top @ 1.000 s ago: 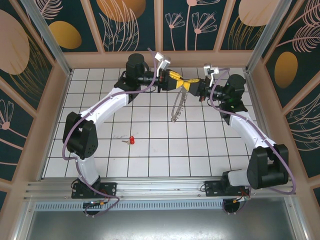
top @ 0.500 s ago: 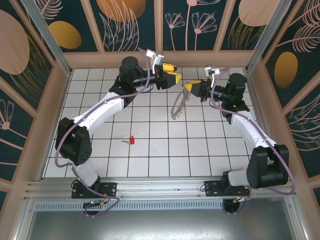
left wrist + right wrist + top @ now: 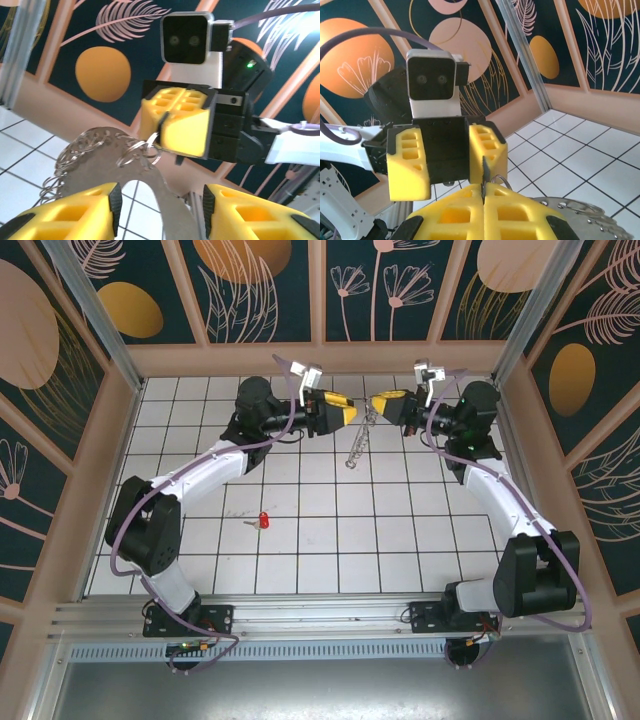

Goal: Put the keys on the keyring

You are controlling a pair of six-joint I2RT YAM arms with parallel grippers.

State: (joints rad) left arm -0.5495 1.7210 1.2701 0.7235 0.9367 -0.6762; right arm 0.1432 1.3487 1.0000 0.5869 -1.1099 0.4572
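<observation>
The keyring [image 3: 358, 440], a thin pale hoop fringed with small silvery loops, hangs edge-on above the back of the floor. My right gripper [image 3: 377, 405] is shut on its top rim. In the right wrist view the thin edge is pinched between the closed yellow jaws of the right gripper [image 3: 483, 192]. My left gripper [image 3: 350, 412] faces it from the left, open. In the left wrist view the keyring's band [image 3: 100, 160] passes between the spread jaws of the left gripper [image 3: 160, 207] without touching the pads. A red-headed key [image 3: 264, 519] lies on the tiles, far from both grippers.
The white tiled floor [image 3: 400, 540] is fenced by wooden walls and aluminium corner posts [image 3: 90, 310]. Both arms reach to the back wall, close to each other. Faint marks lie just left of the key.
The left gripper let go of the keyring, drew back left and opened, then came back near it. The right gripper carried the keyring slightly up and back.
</observation>
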